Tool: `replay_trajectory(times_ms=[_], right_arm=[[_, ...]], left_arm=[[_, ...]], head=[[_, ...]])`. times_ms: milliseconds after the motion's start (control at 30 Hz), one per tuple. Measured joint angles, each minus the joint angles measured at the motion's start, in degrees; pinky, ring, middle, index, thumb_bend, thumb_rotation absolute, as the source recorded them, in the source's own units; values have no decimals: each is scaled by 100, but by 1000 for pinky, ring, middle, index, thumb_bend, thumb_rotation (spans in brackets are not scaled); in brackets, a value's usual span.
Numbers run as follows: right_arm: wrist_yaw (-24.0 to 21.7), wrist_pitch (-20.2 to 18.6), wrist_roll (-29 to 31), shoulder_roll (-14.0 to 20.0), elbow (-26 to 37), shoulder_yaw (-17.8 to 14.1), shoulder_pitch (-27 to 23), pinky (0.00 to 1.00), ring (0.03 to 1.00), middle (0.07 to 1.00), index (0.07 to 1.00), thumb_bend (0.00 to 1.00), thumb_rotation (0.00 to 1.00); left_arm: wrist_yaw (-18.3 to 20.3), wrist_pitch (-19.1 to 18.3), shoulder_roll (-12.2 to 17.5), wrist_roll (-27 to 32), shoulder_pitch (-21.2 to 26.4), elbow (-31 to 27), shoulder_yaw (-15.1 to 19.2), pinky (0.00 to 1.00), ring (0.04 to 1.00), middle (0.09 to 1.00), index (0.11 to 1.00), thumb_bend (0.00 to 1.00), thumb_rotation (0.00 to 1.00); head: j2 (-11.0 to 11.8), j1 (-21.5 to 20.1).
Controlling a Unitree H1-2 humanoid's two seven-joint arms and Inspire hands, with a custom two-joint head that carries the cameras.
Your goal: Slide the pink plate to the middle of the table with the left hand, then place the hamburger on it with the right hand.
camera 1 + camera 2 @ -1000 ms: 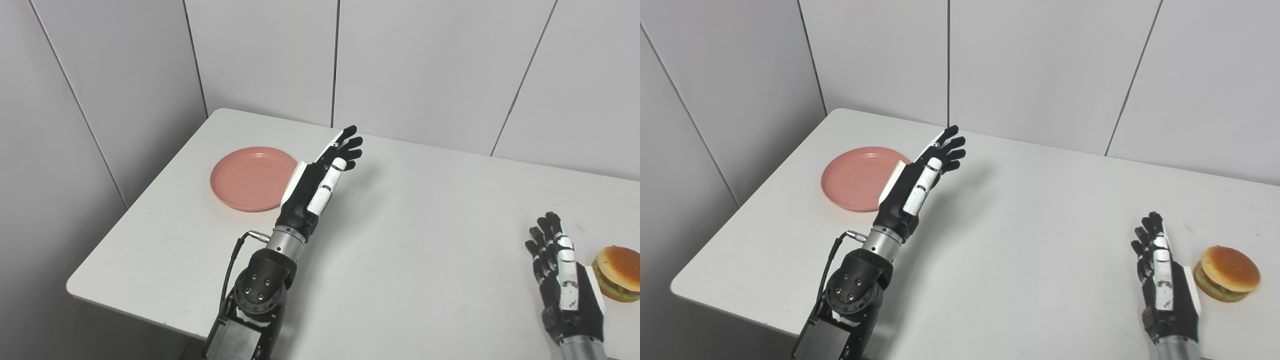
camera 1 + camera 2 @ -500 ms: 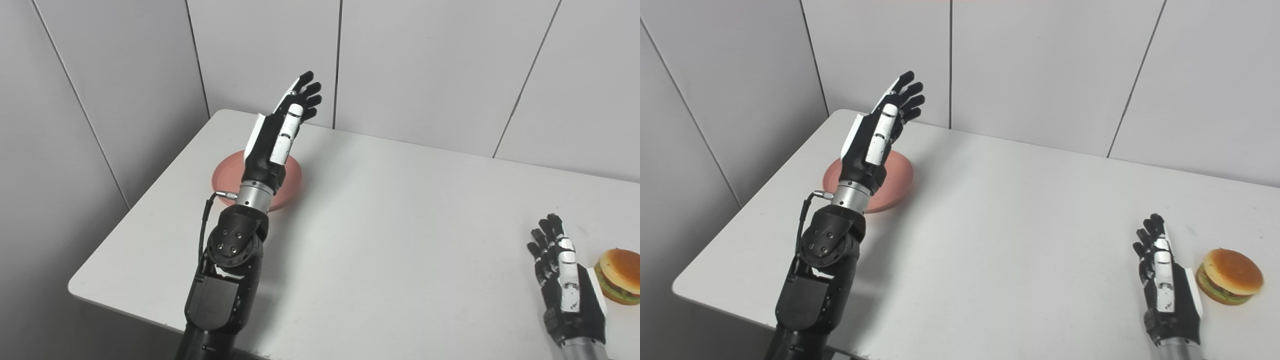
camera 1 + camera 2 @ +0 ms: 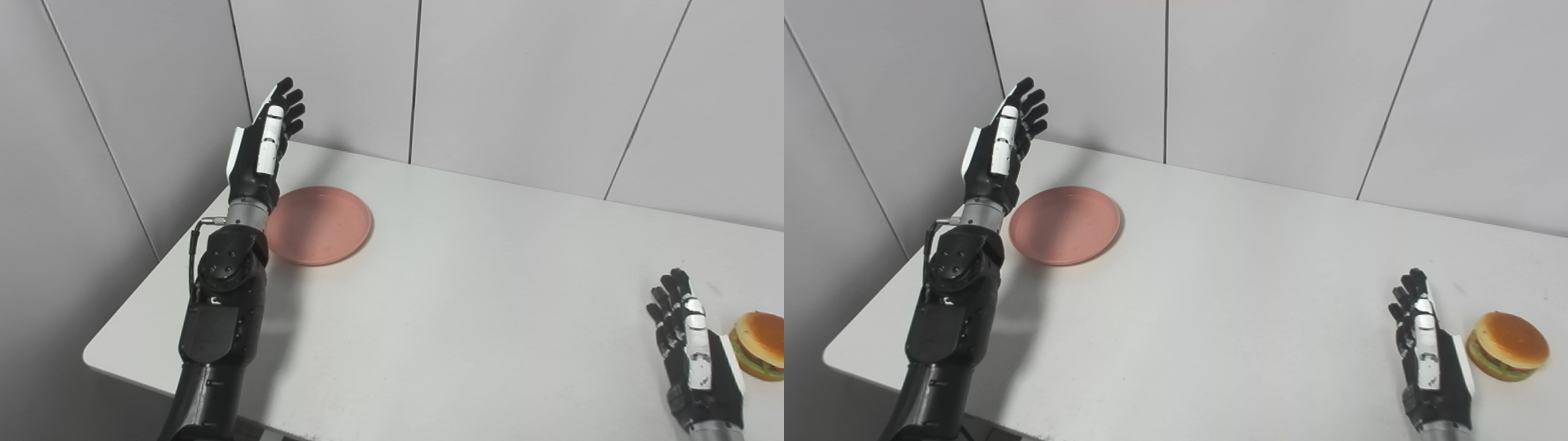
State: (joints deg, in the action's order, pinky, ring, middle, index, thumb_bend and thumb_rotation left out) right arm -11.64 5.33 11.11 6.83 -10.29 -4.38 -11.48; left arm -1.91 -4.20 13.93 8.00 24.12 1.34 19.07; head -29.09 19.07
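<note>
Upper left, the left hand (image 3: 260,150) hovers open beside the pink plate (image 3: 318,225); lower right, the right hand (image 3: 695,361), fingers spread and empty, sits beside the hamburger (image 3: 758,346).

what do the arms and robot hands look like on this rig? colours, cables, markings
Both robot hands, left and right, are black with white panels on the back and along one digit, above a silver metal wrist ring. The left forearm is glossy black, with a round bolted joint cover, a thin black cable looping into a silver connector at the wrist, and a small white mark.
</note>
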Motion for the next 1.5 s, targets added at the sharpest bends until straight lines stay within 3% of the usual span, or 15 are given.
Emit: replay_trajectory(times_ms=[467, 867, 1167, 1500], right_arm=[[-2, 0, -15, 13, 7, -5, 14, 1000, 1000, 1000, 1000, 306, 1000], [-10, 3, 10, 12, 9, -1, 13, 1000, 1000, 1000, 1000, 311, 1000], [-11, 3, 15, 17, 45, -1, 34, 1000, 1000, 1000, 1000, 307, 1000], [-13, 2, 30, 15, 111, 9, 79, 1000, 1000, 1000, 1000, 309, 1000]], left_arm=[[-73, -398, 285, 925, -6, 275, 657, 920, 916, 918, 908, 352, 1000], [1, -498, 342, 1426, -10, 983, 765, 931, 929, 934, 929, 365, 1000], [91, -491, 387, 1535, -7, 1604, 791, 961, 935, 936, 926, 344, 1000], [112, -347, 581, 1540, 41, 2406, 764, 927, 929, 935, 925, 357, 1000]], head=[[-9, 35], [-26, 35], [-35, 35], [-53, 18]])
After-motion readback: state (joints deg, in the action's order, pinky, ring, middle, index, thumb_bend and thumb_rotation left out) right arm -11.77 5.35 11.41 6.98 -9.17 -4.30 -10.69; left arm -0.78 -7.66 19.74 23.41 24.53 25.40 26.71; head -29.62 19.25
